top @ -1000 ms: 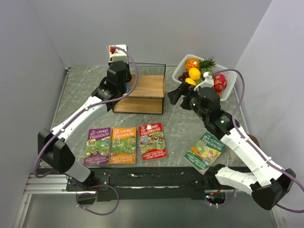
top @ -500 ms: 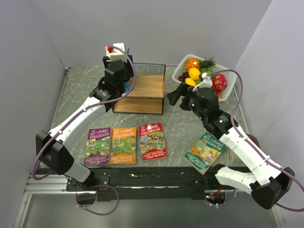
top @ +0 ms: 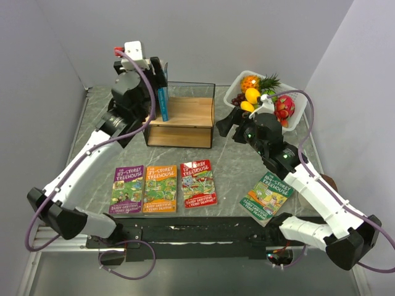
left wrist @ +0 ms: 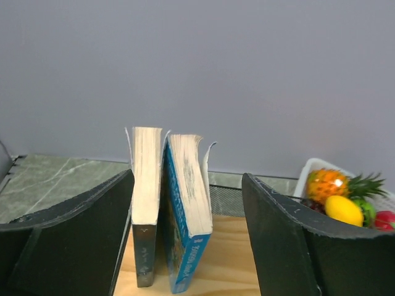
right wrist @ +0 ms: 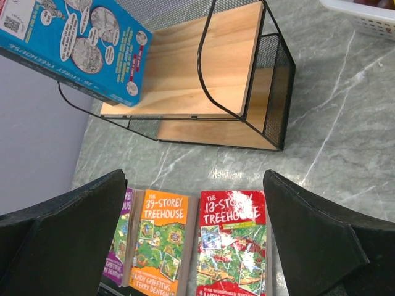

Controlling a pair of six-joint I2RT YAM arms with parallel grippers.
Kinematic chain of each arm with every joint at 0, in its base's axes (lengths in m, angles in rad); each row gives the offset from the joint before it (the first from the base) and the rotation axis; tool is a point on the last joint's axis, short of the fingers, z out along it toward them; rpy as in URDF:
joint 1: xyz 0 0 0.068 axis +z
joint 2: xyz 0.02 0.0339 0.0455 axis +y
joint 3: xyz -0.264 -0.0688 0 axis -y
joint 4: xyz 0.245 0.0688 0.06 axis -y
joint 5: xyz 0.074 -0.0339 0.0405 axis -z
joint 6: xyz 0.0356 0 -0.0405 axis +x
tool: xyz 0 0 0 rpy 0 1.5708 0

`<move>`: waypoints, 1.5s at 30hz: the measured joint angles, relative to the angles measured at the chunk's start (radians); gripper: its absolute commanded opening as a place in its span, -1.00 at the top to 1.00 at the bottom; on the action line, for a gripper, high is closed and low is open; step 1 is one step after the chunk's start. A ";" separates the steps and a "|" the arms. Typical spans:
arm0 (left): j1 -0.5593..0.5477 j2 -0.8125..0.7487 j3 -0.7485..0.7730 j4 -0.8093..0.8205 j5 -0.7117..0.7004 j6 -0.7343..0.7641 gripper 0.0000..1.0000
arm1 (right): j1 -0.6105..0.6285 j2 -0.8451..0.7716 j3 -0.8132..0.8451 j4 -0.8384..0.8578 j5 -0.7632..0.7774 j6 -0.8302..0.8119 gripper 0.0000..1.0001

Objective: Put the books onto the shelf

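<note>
Two books stand upright at the left end of the shelf [top: 188, 111], on its top board: a blue book [left wrist: 185, 213] leaning lightly against a dark-spined book [left wrist: 146, 185], page edges up, covers facing along the shelf. The left fingers [left wrist: 92, 228] straddle the pair, spread wide. There's a clear gap on the blue side, while the other finger sits just beside the dark-spined cover, and I can't tell if it touches.

The shelf itself is pale wooden boards in a thin black wire frame with mesh end panels, on a grey marbled worktop [top: 228, 166].

Over on the right, the right fingers [right wrist: 315, 240] hang wide apart with nothing between them, near the shelf's right end. Behind that arm sits a white plastic basket [top: 242, 76] heaped with bright fruit.

Nearer the arms, four glossy paperbacks lie flat and face up. A purple book [top: 128, 189], an orange book [top: 160, 189] and a red book [top: 198, 183] are in a row, long axes running near to far. A green book [top: 266, 196] lies apart to the right, skewed with its top swung rightward.
</note>
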 measured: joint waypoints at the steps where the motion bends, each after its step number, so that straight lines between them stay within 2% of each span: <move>1: -0.001 -0.010 0.003 0.000 0.008 -0.001 -0.44 | 0.000 0.002 0.000 0.000 0.000 0.000 -0.99; 2: -0.005 -0.027 0.004 -0.002 0.024 -0.003 -0.37 | 0.000 0.005 0.000 0.000 0.000 0.000 -0.98; 3: -0.009 -0.032 0.004 -0.002 0.029 -0.004 -0.19 | 0.000 0.009 0.000 0.000 0.001 -0.001 -0.98; 5: -0.036 -0.058 0.001 0.002 0.058 -0.010 0.03 | 0.000 0.021 0.003 0.000 0.002 -0.002 -0.97; 6: -0.058 -0.070 -0.002 0.005 0.068 -0.011 0.30 | 0.000 0.032 0.006 0.000 0.005 -0.003 -0.97; 8: -0.117 -0.084 -0.008 0.014 0.080 -0.014 0.54 | 0.000 0.055 0.014 -0.001 0.009 -0.006 -0.96; 9: -0.140 -0.085 -0.008 0.018 0.084 -0.019 0.75 | 0.000 0.072 0.024 -0.002 0.010 -0.007 -0.95; 12: -0.195 -0.060 -0.008 0.026 0.103 -0.041 0.92 | -0.002 0.120 0.055 0.000 0.016 -0.012 -0.90; 17: -0.195 0.039 -0.019 0.023 0.105 -0.084 0.97 | -0.010 0.196 0.116 0.002 0.016 -0.021 -0.80; 23: -0.194 0.173 -0.023 0.020 0.129 -0.125 0.96 | -0.020 0.329 0.240 0.013 0.025 -0.032 -0.57; 26: -0.193 0.225 -0.023 0.026 0.127 -0.139 0.96 | -0.024 0.386 0.279 0.015 0.027 -0.039 -0.21; 27: -0.191 0.242 -0.023 0.029 0.127 -0.144 0.96 | -0.025 0.401 0.288 0.015 0.027 -0.041 -0.02; 33: -0.161 0.325 -0.021 0.037 0.129 -0.188 0.96 | -0.045 0.479 0.334 0.010 0.027 -0.045 0.45; 39: -0.113 0.379 -0.015 0.037 0.127 -0.236 0.89 | -0.054 0.502 0.351 0.012 0.011 -0.043 0.66; 45: -0.072 0.434 0.025 0.014 0.118 -0.279 0.85 | -0.056 0.505 0.351 0.019 -0.005 -0.043 0.71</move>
